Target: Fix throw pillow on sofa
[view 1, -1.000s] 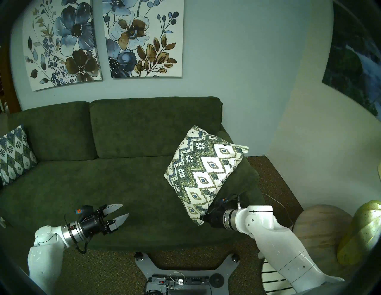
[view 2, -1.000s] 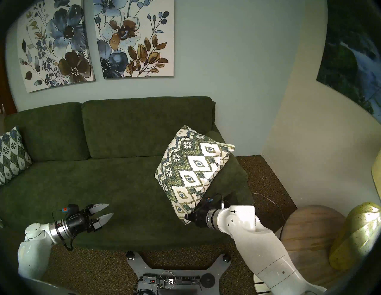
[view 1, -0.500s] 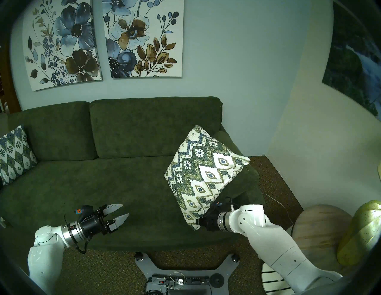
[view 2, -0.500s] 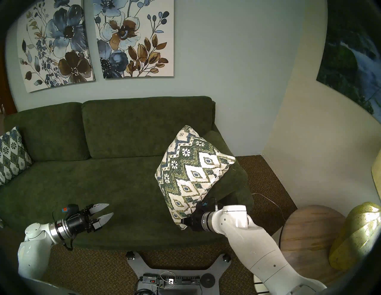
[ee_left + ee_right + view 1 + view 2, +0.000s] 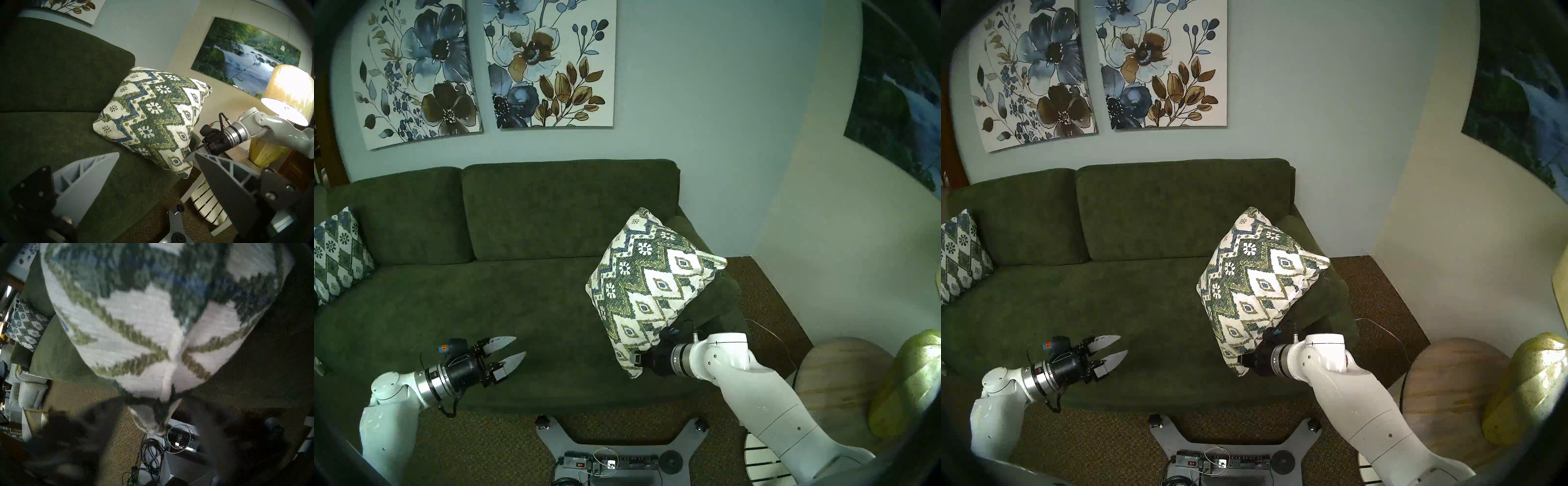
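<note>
The throw pillow (image 5: 653,288), cream with green and blue zigzags, stands on one corner at the right end of the dark green sofa (image 5: 517,305). It leans back against the right armrest (image 5: 719,305). My right gripper (image 5: 636,360) is shut on the pillow's near lower corner. The wrist view shows that corner (image 5: 153,414) pinched between the blurred fingers. My left gripper (image 5: 520,346) is open and empty above the seat's front edge, far left of the pillow. In its own view the pillow (image 5: 149,118) and the right gripper (image 5: 192,156) show ahead.
A similar bluer pillow (image 5: 337,254) leans at the sofa's left end. A round wooden side table (image 5: 843,370) with a yellow lamp base (image 5: 911,383) stands right of the armrest. My base with a power strip (image 5: 609,461) sits on the carpet in front.
My right gripper has moved left and slightly forward with the corner. The pillow has turned, its right corner sinking lower on the armrest. The left arm has not moved.
</note>
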You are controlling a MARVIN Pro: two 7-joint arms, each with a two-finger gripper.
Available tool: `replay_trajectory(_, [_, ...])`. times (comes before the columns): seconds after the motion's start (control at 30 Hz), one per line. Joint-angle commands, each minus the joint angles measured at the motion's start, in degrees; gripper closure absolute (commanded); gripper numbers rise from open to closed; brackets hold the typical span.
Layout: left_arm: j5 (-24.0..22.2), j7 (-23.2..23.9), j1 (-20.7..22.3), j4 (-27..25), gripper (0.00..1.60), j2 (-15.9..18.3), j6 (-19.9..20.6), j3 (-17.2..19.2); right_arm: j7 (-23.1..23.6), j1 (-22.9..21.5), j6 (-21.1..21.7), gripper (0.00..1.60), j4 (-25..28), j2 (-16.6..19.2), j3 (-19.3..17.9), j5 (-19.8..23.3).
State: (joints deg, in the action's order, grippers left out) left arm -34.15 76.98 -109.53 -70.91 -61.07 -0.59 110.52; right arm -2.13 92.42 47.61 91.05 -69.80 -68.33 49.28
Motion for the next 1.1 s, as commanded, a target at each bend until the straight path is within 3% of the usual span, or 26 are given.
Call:
replay_trajectory(0.0, [-0.3,0.2,0.1,-0.1,0.00,-0.1,-0.1,0.1,-3.1,1.7,2.1,0.00,6.9,1.6,-2.8,0.5])
replay_trajectory(0.5, [-0.2,0.1,0.1,-0.1,0.00,-0.1,0.0,0.1,-6.9,7.8,2.8,0.00,19.0,6.8,-10.9,1.0])
replay_trajectory(1.07, [0.0,0.0,0.1,-0.1,0.00,0.0,0.0,0.0,-10.0,8.8,2.8,0.00,32.5,10.2,-19.1,-0.6])
